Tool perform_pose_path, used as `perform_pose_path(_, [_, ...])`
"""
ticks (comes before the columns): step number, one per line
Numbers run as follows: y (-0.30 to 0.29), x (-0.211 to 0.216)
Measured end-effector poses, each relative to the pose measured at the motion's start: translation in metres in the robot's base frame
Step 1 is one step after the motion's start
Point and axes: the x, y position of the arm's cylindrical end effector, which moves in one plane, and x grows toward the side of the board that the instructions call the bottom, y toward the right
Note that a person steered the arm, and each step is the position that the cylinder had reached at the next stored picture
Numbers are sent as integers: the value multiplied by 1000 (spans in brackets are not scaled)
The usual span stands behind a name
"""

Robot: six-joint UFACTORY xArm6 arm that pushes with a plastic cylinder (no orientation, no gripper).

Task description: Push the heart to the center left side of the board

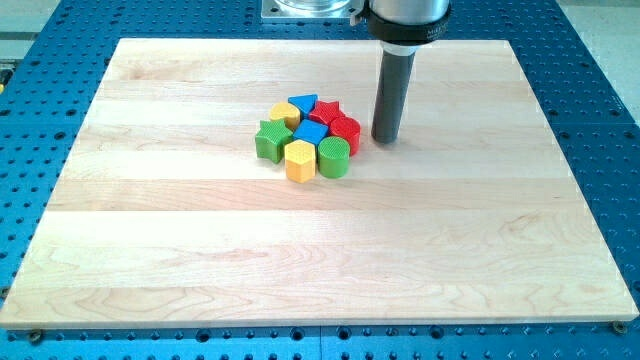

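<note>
The blocks sit in one tight cluster near the middle of the wooden board, slightly toward the view's top. The yellow heart is at the cluster's upper left, between the blue triangle and the green star. A red star, a blue cube, a red cylinder, a yellow hexagon and a green cylinder fill out the rest. My tip rests on the board just right of the red cylinder, across the cluster from the heart. A small gap separates it from the red cylinder.
The board lies on a blue perforated table. The arm's mount shows at the view's top edge, above the cluster.
</note>
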Motion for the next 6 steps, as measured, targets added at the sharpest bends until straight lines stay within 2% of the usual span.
perform_pose_path(1, [-9,3])
perform_pose_path(2, [-79,-2])
perform_pose_path(4, [-120,-50])
perform_pose_path(5, [-192,-57])
perform_pose_path(6, [-170,-53])
